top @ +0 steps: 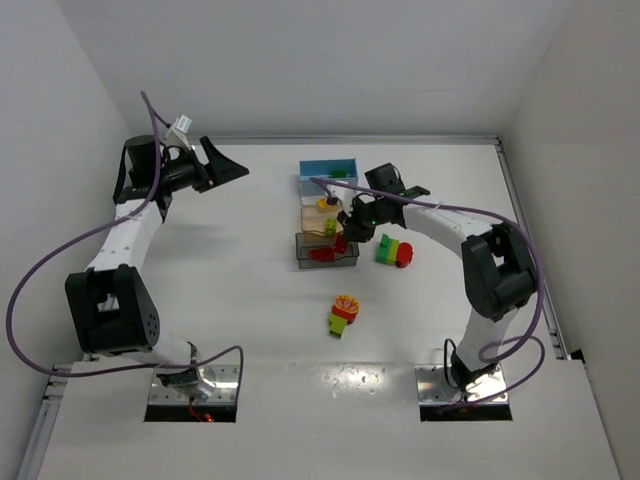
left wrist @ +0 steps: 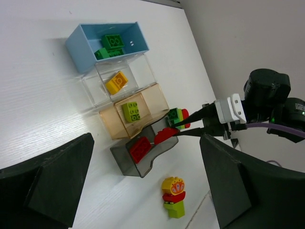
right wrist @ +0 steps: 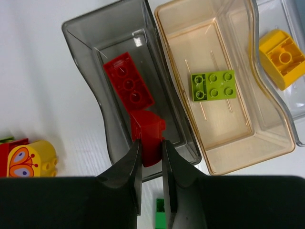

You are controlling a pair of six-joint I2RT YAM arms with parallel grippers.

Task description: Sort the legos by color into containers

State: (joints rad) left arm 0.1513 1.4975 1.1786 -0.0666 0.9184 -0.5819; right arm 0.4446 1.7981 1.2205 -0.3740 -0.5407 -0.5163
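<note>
1. While the right gripper (right wrist: 150, 143) pinches it between both fingers, a small red brick (right wrist: 148, 126) hangs at one end of the grey bin (right wrist: 86, 43), inside its rim. I cannot tell if it touches the floor of the bin.
2. A second red brick (right wrist: 128, 86) lies flat on the floor of the same grey bin, just beside the held one.
3. Next to the grey bin, wall against wall, stands the orange-tan bin (right wrist: 228, 138). One light green brick (right wrist: 213, 86) lies in it with the studs up.
4. After it comes a clear bin (left wrist: 140, 74) with a yellow brick (left wrist: 116, 82) inside. Then comes the blue bin (left wrist: 78, 45), the farthest from the arm bases, which holds dark green bricks (left wrist: 110, 45). The four bins make one straight row.
5. On the white table (top: 250, 300) two clumps lie outside the bins. A green, yellow and red clump (top: 393, 250) is near the grey bin, on the side of the right arm. A yellow, red and green clump (top: 344, 314) stands nearer to the arm bases, apart from the row.
6. The left gripper (top: 228, 165) is well apart from the row, on its left side and above the table. Its fingers are spread wide and nothing is between them.
</note>
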